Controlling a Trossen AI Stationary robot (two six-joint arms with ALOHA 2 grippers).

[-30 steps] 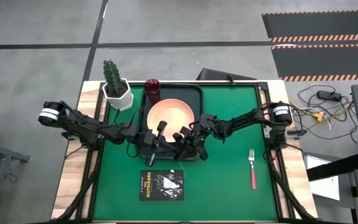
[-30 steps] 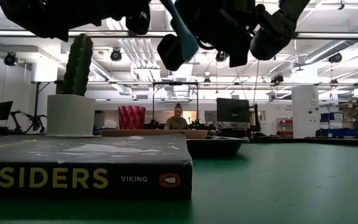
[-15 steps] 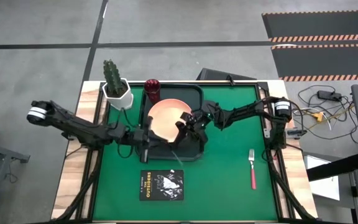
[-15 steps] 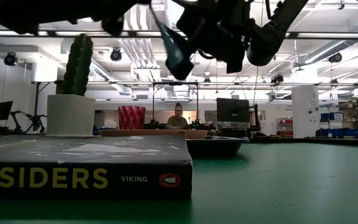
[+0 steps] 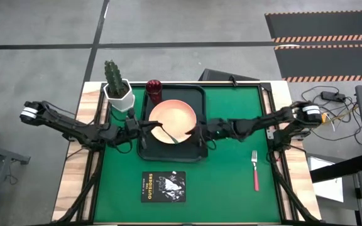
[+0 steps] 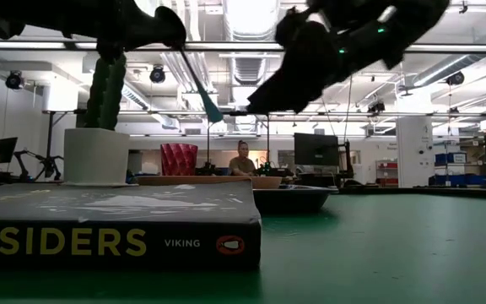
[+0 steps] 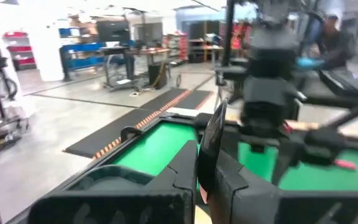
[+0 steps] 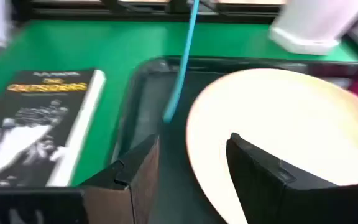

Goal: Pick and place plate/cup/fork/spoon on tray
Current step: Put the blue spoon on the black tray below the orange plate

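The peach-orange plate (image 5: pixel 173 118) lies in the dark tray (image 5: pixel 197 94), with the maroon cup (image 5: pixel 154 91) standing at the tray's far left corner. My left gripper (image 5: pixel 139 125) hovers over the tray's left rim, shut on the teal-handled spoon (image 5: pixel 166 134). The spoon's handle (image 8: pixel 185 56) slants down over the plate's near edge. My right gripper (image 5: pixel 200 130) stands open over the tray's right rim, apart from the spoon. The red-handled fork (image 5: pixel 254 171) lies flat on the green mat at the right. My left gripper pinches the spoon's dark bowl end (image 7: pixel 211 142) between its two fingers. It reaches in roughly level from the table's left side. The spoon is lifted clear. Its teal handle (image 6: pixel 199 84) sticks out past the fingers and slants downward above the plate.
A white pot with a cactus (image 5: pixel 117 90) stands just left of the tray's far corner. A black book (image 5: pixel 163 186) lies on the green mat (image 5: pixel 231 182) in front of the tray. The mat is bare between the book and the fork.
My right gripper has come away from the spoon and moved down and toward the table's far edge. My left gripper has moved toward the table's left and far edges. It keeps the spoon, whose handle now hangs free above the plate.
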